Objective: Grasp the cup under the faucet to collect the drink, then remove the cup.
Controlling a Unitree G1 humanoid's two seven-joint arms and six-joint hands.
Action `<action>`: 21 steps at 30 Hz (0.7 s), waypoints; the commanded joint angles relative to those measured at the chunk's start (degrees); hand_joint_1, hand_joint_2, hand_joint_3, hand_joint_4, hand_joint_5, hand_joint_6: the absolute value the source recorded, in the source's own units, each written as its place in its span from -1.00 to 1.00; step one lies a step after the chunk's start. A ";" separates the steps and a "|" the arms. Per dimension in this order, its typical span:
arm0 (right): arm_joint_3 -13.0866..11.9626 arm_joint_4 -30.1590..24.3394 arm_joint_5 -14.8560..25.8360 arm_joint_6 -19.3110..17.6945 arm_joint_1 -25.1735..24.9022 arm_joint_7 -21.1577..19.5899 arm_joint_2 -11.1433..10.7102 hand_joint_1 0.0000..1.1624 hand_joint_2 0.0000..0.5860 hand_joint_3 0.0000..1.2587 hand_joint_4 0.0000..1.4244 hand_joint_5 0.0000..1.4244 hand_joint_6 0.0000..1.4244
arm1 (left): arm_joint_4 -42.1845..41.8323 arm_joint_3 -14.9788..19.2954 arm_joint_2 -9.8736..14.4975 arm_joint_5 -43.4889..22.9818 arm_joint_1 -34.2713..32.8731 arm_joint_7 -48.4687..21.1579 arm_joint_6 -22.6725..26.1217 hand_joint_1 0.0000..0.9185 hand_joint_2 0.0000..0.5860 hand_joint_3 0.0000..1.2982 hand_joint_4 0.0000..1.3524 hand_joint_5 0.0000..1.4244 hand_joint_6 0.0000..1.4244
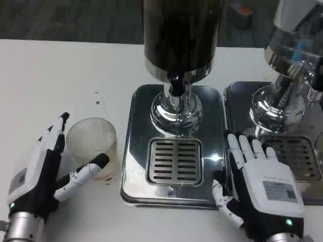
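While the left robot hand (38,174) brackets the cup (92,146), fingers spread along its left side and thumb across its front, contact looks likely but unsure. Grasping is in hand; next it must close and carry the cup rightward under the faucet (176,83). Right robot hand (260,184) rests spread.

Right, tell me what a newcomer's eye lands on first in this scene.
First, the tall dark drink dispenser at top centre, its black faucet over a shiny steel drip tray with a slotted grate. Next, the frosted cup standing on the white table left of the tray, with the left hand reaching around it. The right hand lies spread at the tray's right edge.
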 commanded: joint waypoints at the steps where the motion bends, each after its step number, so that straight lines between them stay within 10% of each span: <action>1: -0.26 -0.49 0.31 0.35 0.04 0.34 0.14 -0.66 0.97 -1.00 -1.00 -1.00 -1.00 | 2.74 -0.88 -0.63 0.95 -1.45 0.67 -1.32 -0.89 -0.97 -1.00 -1.00 -1.00 -1.00; 14: 0.09 -0.31 0.33 0.89 0.00 0.74 0.94 -0.66 0.97 -1.00 -1.00 -1.00 -1.00 | 9.26 -1.93 -0.81 0.42 -5.29 0.67 -4.49 -0.70 -0.91 -1.00 -1.00 -0.77 -0.81; 21: 0.05 -0.34 0.56 0.94 0.15 1.07 1.20 -0.66 0.97 -1.00 -1.00 -1.00 -1.00 | 10.81 -2.17 -1.05 -0.01 -6.38 1.06 -6.12 -0.61 -0.84 -0.82 -0.75 -0.42 -0.39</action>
